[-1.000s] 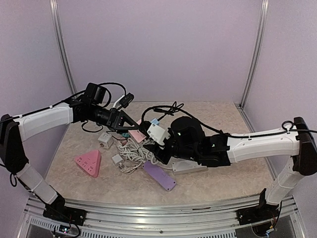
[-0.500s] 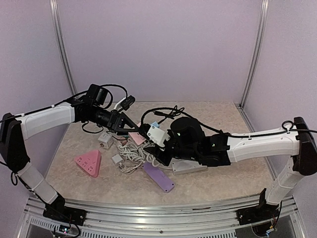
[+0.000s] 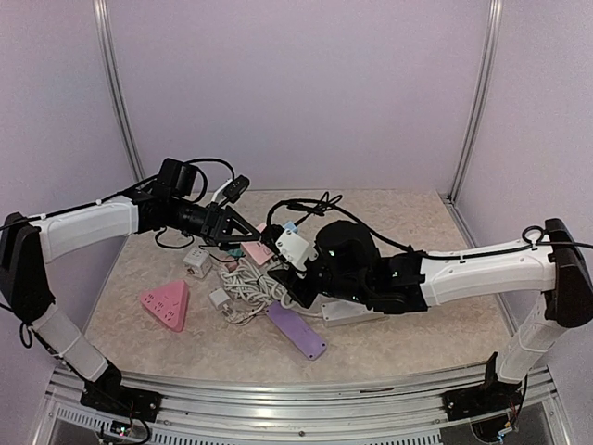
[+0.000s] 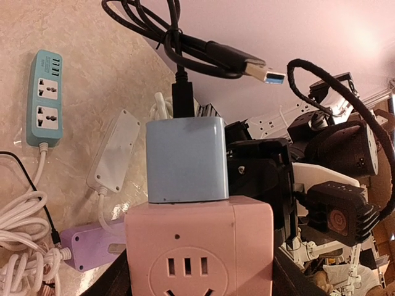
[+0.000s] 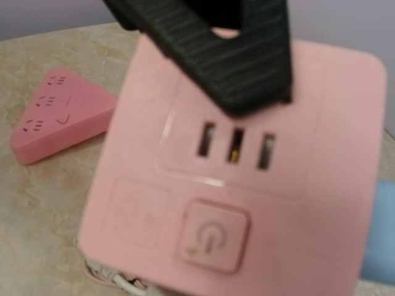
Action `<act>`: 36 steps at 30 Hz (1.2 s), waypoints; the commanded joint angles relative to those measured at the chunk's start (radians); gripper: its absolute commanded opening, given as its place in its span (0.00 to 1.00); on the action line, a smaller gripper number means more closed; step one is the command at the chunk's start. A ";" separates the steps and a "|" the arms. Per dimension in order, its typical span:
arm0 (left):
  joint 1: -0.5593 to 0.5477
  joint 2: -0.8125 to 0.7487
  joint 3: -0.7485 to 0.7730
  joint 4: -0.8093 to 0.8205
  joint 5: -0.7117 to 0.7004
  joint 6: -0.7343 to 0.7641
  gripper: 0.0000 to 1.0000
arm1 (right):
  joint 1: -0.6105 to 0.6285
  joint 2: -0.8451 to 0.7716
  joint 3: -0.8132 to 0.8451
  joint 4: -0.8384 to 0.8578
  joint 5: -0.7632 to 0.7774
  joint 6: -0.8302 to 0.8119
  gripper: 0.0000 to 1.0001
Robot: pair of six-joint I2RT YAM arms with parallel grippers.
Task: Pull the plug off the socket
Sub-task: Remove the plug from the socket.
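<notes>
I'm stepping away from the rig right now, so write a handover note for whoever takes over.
Left gripper: shut on the pink socket cube, held above the table.
Right gripper: close beside the blue plug; whether it grips it is unclear.
Done: socket cube picked up and steadied.
Left to do: the blue plug still sits in the cube; grip it firmly and pull it straight out.
</notes>
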 commanded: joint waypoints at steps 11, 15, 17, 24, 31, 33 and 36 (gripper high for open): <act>-0.004 -0.033 0.027 0.005 0.068 0.079 0.00 | 0.014 -0.032 -0.005 0.140 -0.069 0.012 0.06; -0.024 -0.035 0.045 -0.048 0.070 0.130 0.00 | 0.013 -0.065 -0.038 0.171 -0.150 -0.006 0.06; -0.025 -0.037 0.051 -0.063 0.075 0.144 0.00 | 0.013 -0.075 -0.044 0.175 -0.174 -0.010 0.06; -0.024 -0.036 0.060 -0.086 0.087 0.162 0.00 | 0.011 -0.081 -0.050 0.169 -0.228 -0.015 0.06; -0.017 -0.046 0.059 -0.085 0.043 0.163 0.00 | 0.011 -0.084 -0.040 0.157 -0.236 -0.018 0.06; 0.001 -0.056 0.044 -0.048 0.036 0.132 0.00 | 0.012 -0.083 -0.035 0.149 -0.236 -0.013 0.06; 0.026 -0.070 0.029 -0.007 0.047 0.100 0.00 | 0.011 -0.084 -0.040 0.153 -0.261 -0.006 0.06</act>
